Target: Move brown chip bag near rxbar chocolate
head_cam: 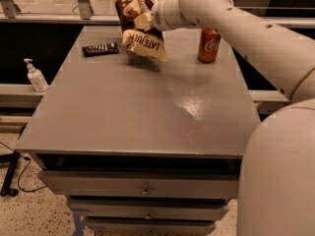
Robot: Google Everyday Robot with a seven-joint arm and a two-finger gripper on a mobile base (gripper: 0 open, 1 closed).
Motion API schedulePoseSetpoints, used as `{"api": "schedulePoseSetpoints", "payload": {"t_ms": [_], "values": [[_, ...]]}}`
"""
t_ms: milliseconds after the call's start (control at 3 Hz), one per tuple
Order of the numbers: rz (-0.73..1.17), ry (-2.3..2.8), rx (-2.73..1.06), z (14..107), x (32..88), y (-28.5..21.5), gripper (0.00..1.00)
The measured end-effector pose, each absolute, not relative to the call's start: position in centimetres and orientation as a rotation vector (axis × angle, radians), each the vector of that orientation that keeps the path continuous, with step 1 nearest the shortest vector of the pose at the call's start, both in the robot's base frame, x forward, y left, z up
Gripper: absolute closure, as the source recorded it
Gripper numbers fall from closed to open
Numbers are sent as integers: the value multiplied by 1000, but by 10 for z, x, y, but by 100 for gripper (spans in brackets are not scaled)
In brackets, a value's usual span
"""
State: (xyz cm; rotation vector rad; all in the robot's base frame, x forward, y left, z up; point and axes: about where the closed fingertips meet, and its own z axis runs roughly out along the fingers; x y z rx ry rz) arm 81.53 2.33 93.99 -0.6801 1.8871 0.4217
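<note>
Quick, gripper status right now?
Gripper: opening, letting go of the brown chip bag in the air over the far part of the table.

One bench fills the middle of the frame, with three drawers stacked under it at the lower centre. On its top are one red soda can, upper right, and one dark wrapped bar, upper left. One chip bag hangs at top centre, being let go by the one gripper of one white arm. One pump bottle stands at the left edge, off the bench.
</note>
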Motion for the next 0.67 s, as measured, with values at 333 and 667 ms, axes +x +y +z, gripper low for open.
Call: {"api": "schedulePoseSetpoints", "payload": {"t_ms": [333, 667], "values": [[479, 1915, -684, 922, 816, 43, 62], [509, 1940, -682, 908, 812, 51, 38]]}}
